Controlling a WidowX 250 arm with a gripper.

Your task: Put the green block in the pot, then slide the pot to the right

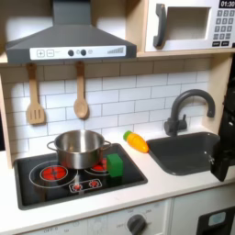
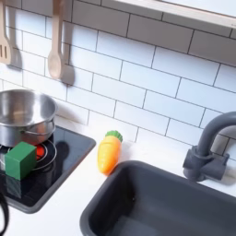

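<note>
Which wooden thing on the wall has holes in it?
The slotted spatula, hanging on the first exterior view's left. The wooden spoon beside it has none.

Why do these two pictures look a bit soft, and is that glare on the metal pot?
In the first exterior view everything is soft and low in detail; the pot shows bright streaks of reflected light. In the second exterior view the pot carries the same sheen, the green block casts a small shadow, and the faucet looks slightly blurred.

Pot (image 2: 25, 118) cut by second exterior view's left edge; hand (image 1: 223, 158) cut by first exterior view's right edge, jaws indistinct.
</note>
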